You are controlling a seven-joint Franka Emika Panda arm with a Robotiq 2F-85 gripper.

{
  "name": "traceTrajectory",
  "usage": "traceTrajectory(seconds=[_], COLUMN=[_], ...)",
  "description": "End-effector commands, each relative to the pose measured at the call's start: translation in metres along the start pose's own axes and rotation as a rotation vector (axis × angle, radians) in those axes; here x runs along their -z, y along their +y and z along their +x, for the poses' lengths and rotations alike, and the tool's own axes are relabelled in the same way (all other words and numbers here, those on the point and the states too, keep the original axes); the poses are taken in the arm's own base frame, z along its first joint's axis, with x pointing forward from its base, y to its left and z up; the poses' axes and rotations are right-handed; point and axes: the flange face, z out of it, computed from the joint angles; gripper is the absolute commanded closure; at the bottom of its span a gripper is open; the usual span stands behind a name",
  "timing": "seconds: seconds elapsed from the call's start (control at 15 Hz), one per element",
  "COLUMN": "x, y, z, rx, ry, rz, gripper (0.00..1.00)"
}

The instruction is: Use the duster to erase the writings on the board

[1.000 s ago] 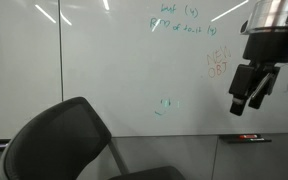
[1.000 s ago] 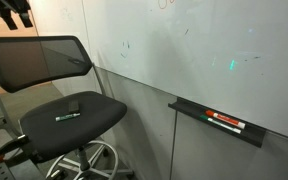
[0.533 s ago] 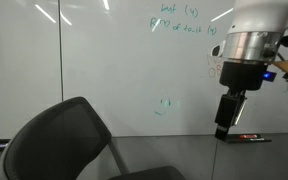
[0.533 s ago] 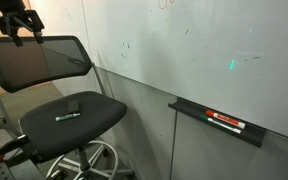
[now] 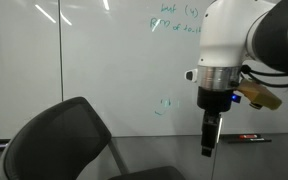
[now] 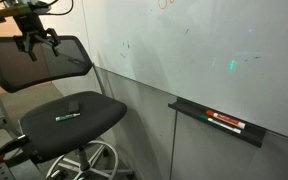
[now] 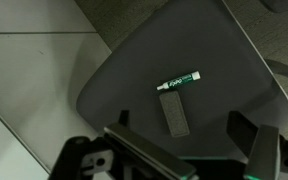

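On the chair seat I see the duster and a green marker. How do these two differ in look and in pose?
The duster is a broad dark block; the green marker is slim, with a white and green body. In the wrist view the duster points almost up and down, while the green marker slants across above it. Both lie flat on the chair seat, close together.

A bulky arm (image 5: 229, 35) of glossy white, rounded shells is seen in an exterior view, broken by a dark grey band (image 5: 280, 35) at one joint. Beneath the white wrist a silver-grey ring (image 5: 216, 93) is fitted, a small blue spot (image 5: 196, 75) is shown on its side, and a tan block (image 5: 260, 97) is attached. A slim black two-fingered gripper (image 5: 206, 148) is mounted below. Thin dark cables (image 6: 14, 8) are carried above it, and its matte black fingers (image 7: 246, 130) are shown in the wrist view.
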Motion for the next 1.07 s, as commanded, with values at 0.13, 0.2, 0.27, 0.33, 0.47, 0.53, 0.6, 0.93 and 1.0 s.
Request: traceTrajectory(seconds=[0.13, 0.2, 0.27, 0.33, 0.47, 0.53, 0.6, 0.93, 1.0], x=[-0.041, -0.049, -0.058, -0.067, -0.082, -0.091, -0.099, -0.144, -0.154], y=[-0.012, -0.015, -0.019, -0.024, -0.032, -0.038, -0.044, -0.072, -0.076], z=[0.04, 0.044, 0.048, 0.052, 0.06, 0.064, 0.069, 0.092, 0.096], rx=[0.164, 0.187, 0.211, 0.231, 0.269, 0.288, 0.306, 0.384, 0.398], ry=[-0.049, -0.059, -0.071, -0.083, -0.101, -0.109, -0.115, -0.132, -0.138], rz=[-0.047, -0.056, -0.06, -0.064, -0.068, -0.069, -0.07, -0.096, -0.103], gripper=[0.0, 0.0, 0.0, 0.0, 0.0, 0.0, 0.0, 0.0, 0.0])
